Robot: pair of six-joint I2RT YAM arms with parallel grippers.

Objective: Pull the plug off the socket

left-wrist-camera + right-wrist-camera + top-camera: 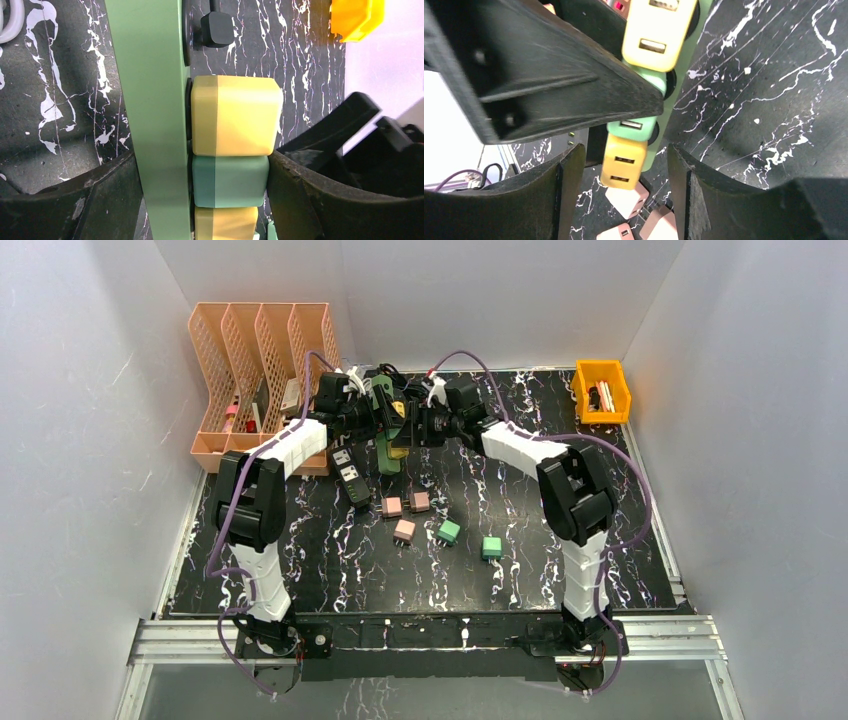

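Observation:
A green power strip (150, 100) is held up off the table; it also shows in the top view (387, 456). In its sockets sit a yellow plug (235, 115), a teal plug (230, 180) and a second yellow plug (225, 222). My left gripper (200, 167) is shut across the strip and the teal plug, one finger on the strip's back, the other on the plug's face. My right gripper (624, 167) is open, its fingers (571, 195) on either side of the lowest yellow plug (624, 162), with a gap on each side.
A black power strip (350, 476) lies left of the green one. Loose pink plugs (404, 530) and green plugs (448, 532) lie on the black marble table in front. A peach file rack (260, 360) stands back left, and a yellow bin (601, 390) back right.

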